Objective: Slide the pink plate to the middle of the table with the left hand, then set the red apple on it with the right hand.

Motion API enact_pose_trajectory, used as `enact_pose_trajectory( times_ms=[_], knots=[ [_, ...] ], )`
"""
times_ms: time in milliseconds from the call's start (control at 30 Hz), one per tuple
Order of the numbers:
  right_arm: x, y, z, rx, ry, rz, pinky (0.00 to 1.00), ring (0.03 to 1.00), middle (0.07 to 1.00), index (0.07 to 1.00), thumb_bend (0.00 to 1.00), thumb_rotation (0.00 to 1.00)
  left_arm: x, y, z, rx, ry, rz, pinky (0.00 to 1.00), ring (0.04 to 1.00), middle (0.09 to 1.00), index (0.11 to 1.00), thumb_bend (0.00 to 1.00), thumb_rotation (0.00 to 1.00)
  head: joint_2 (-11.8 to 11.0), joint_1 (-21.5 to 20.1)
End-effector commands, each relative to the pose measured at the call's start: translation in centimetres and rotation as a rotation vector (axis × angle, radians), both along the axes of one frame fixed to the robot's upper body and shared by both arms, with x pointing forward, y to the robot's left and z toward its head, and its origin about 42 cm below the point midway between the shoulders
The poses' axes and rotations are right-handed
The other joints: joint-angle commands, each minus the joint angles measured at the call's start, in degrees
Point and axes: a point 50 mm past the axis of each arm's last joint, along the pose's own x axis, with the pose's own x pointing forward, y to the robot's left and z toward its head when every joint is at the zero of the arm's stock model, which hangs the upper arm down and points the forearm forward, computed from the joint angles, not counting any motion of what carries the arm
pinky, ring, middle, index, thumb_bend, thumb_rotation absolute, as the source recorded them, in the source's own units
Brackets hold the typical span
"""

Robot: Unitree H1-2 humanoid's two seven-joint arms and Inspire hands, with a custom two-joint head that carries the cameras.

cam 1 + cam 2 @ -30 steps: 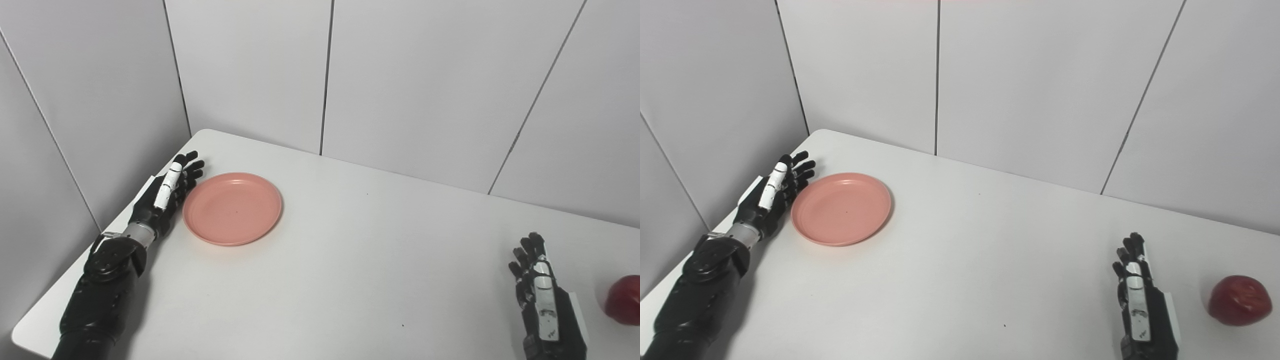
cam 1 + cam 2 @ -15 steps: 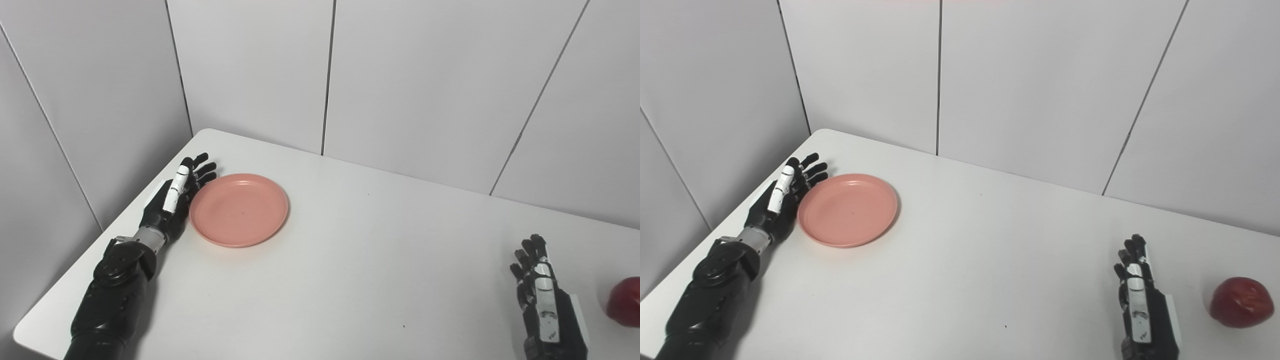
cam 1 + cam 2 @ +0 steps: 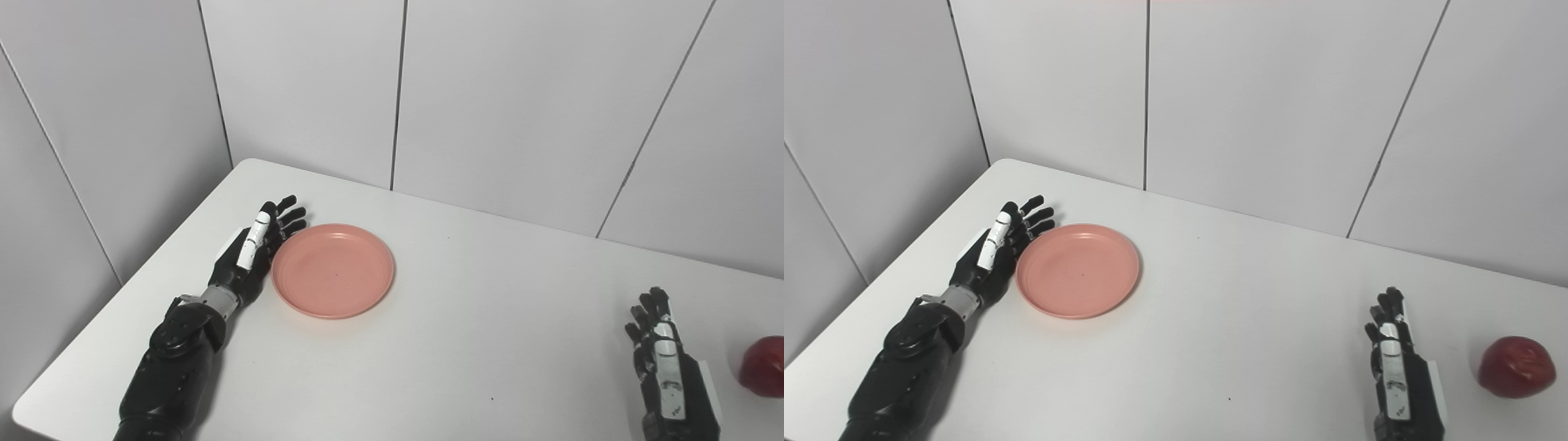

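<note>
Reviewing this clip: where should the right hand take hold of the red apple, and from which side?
Probably around its widest middle. The red apple sits alone on the table, just right of the open right hand, so coming from its left or from above looks unobstructed.

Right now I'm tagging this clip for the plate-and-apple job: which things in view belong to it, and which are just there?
Part of the job:
- pink plate, empty, left of the table's middle
- red apple, near the right edge
- left hand, open, against the plate's left rim
- right hand, open, beside the apple, apart from it

Just there:
- white table
- grey wall panels
</note>
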Motion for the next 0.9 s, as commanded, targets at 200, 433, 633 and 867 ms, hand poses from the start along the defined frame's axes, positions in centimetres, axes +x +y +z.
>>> enact_pose_trajectory(
  times_ms=[200, 433, 633, 867],
  knots=[
    [0.5, 0.7, 1.8, 0.002, -0.072, 0.022, 1.00, 1.000, 1.000, 1.000, 0.62, 0.94, 1.0, -3.3, 2.6, -0.033, -0.040, -0.060, 0.97, 0.949, 0.942, 0.937, 0.61, 1.00, 0.59, -1.66],
    [0.7, 1.3, 1.9, 0.011, -0.069, 0.032, 1.00, 1.000, 1.000, 1.000, 0.63, 0.93, 1.4, -5.2, 2.1, -0.057, -0.040, -0.103, 0.97, 0.951, 0.944, 0.933, 0.57, 1.00, 1.06, -4.08],
    [0.7, 2.1, 2.1, 0.023, -0.069, 0.034, 1.00, 1.000, 1.000, 1.000, 0.64, 0.92, 1.8, -6.4, 1.6, -0.063, -0.034, -0.145, 0.97, 0.955, 0.953, 0.940, 0.57, 1.00, 1.73, -6.93],
    [0.3, 2.7, 2.5, 0.002, -0.059, 0.018, 1.00, 1.000, 1.000, 1.000, 0.65, 0.92, 1.3, -7.2, 0.9, -0.078, -0.014, -0.169, 0.98, 0.960, 0.952, 0.944, 0.56, 1.00, 2.40, -11.16]
  ],
)
